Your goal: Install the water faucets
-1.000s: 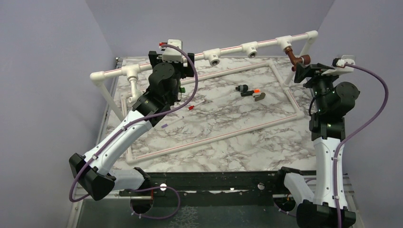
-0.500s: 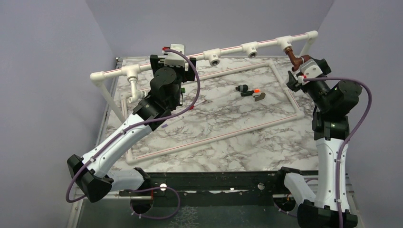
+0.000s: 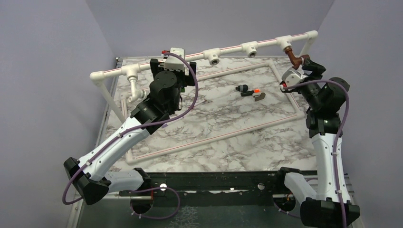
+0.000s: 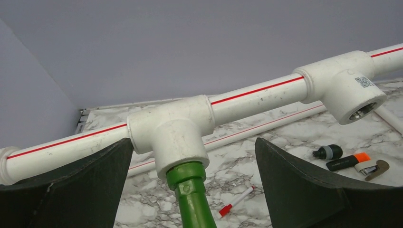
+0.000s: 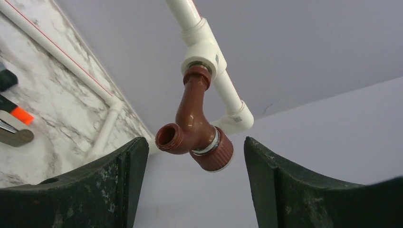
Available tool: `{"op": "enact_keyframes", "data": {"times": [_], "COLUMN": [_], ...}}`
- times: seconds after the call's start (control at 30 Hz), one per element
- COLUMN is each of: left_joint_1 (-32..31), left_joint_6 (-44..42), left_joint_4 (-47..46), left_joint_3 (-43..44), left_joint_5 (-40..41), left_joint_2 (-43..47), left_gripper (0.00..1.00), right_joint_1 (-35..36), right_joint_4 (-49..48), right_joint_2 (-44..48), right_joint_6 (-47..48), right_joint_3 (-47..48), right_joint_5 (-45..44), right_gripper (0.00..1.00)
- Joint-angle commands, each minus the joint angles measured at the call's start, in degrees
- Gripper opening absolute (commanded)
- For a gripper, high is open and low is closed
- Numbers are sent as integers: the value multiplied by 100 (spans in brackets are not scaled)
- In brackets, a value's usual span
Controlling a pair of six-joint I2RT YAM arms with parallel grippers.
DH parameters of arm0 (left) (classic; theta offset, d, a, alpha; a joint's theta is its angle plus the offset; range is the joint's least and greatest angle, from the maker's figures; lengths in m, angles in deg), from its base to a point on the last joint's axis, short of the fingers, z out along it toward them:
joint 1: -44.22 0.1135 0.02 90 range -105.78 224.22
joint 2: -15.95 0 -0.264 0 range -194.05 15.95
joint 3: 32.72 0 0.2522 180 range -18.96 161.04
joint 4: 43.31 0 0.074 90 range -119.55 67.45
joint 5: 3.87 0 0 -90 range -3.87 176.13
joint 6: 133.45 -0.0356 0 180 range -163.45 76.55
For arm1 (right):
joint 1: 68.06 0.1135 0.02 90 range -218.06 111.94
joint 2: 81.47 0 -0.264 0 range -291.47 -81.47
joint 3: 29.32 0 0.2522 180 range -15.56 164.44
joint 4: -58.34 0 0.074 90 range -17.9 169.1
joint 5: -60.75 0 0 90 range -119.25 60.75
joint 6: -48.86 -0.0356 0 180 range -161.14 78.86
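Aloft, left gripper (image 4: pixel 194 143) gapes toward green faucet (image 4: pixel 191 197); right gripper (image 5: pixel 195 141), copper faucet (image 5: pixel 191 124).

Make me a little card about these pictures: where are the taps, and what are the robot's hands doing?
Green faucet: stem in a white T-fitting, pointing down
Copper faucet: hanging from the rightmost T-fitting
Left gripper: open, either side of green faucet, not touching
Right gripper: open, either side of copper faucet, not touching
Empty fittings: two, mid-pipe
Table: small loose pieces

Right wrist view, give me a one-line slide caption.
Copper-coloured faucet seated in the white T-fitting, open right gripper flanking it without contact.
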Motion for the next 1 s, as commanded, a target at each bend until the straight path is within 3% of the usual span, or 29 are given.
{"op": "enact_keyframes", "data": {"times": [0.0,0.23,0.53,0.83,0.97], "left_joint_1": [-42,-38,-38,-64,-60], "left_joint_6": [182,241,254,236,236], "left_joint_4": [516,573,572,562,555], "left_joint_3": [-139,-83,-92,-101,-108], "left_joint_5": [-29,1,32,42,63], "left_joint_2": [-29,62,121,103,106], "left_gripper": [99,99,99,99,99], "right_joint_1": [112,271,454,480,502], "right_joint_4": [-1092,-2149,-2340,-2936,-2944], "right_joint_2": [-59,-301,-858,-1034,-1057], "right_joint_6": [867,1580,1943,1886,1585], "right_joint_3": [-410,-710,-446,-712,-730], "right_joint_5": [-671,-1081,-1237,-1746,-1729], "right_gripper": [77,76,69,50,31]}}
